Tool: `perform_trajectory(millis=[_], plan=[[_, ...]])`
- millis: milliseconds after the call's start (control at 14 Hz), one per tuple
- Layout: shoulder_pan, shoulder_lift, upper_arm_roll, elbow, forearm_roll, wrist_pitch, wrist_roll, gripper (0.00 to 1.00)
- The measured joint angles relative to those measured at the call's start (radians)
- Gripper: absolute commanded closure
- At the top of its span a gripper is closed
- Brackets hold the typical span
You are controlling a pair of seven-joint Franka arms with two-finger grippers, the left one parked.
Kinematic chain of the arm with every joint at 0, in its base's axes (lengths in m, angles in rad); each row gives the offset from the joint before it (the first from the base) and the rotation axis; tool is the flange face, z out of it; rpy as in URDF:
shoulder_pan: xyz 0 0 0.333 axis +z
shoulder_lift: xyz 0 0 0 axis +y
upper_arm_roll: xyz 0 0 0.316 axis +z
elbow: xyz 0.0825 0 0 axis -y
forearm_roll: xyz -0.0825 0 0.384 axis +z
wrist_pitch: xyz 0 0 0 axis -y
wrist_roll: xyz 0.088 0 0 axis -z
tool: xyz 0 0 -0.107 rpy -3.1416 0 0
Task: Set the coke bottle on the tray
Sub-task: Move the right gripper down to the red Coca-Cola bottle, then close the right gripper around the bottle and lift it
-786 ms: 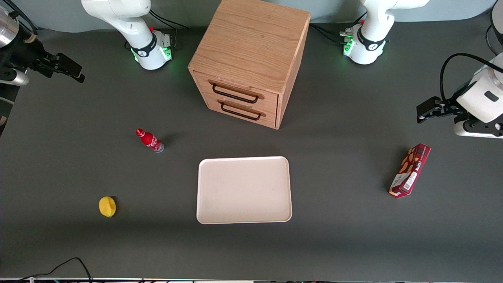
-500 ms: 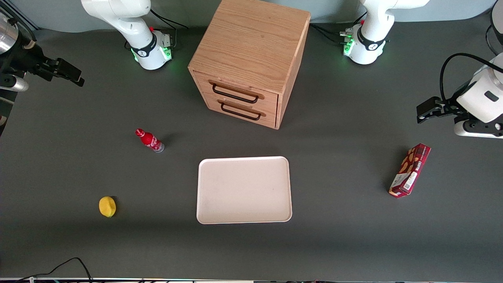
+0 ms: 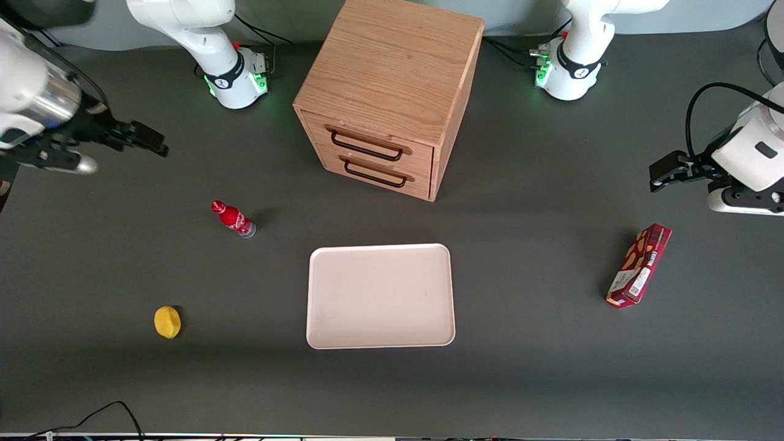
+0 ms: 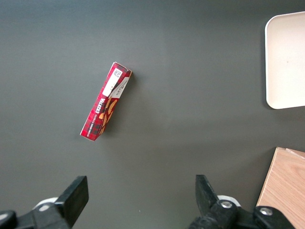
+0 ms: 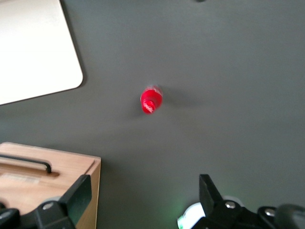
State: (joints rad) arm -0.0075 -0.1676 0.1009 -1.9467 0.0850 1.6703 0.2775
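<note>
The coke bottle (image 3: 233,218), small and red with a red cap and clear base, stands on the dark table between the tray and the working arm's end. In the right wrist view the bottle (image 5: 151,100) shows from above, well clear of the fingers. The cream-white tray (image 3: 380,296) lies flat, nearer the front camera than the cabinet, with nothing on it; its corner shows in the right wrist view (image 5: 33,52). My right gripper (image 3: 147,142) hangs high above the table, open and empty, farther from the front camera than the bottle; it also shows in the right wrist view (image 5: 145,195).
A wooden two-drawer cabinet (image 3: 389,92) stands farther from the front camera than the tray. A yellow lemon (image 3: 167,321) lies nearer the camera than the bottle. A maroon snack box (image 3: 639,264) lies toward the parked arm's end.
My right gripper has moved in from the table's edge toward the bottle and a little nearer the front camera. The bottle, tray and other things have not moved.
</note>
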Motion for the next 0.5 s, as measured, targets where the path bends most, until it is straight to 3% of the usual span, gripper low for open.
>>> perform_trajectory(millis=[214,500], plan=[[0.001,0.029,0.029,-0.232,0.0,0.305,0.0,0.0],[0.001,0.097,0.036,-0.38,-0.001,0.559,0.0,0.0]])
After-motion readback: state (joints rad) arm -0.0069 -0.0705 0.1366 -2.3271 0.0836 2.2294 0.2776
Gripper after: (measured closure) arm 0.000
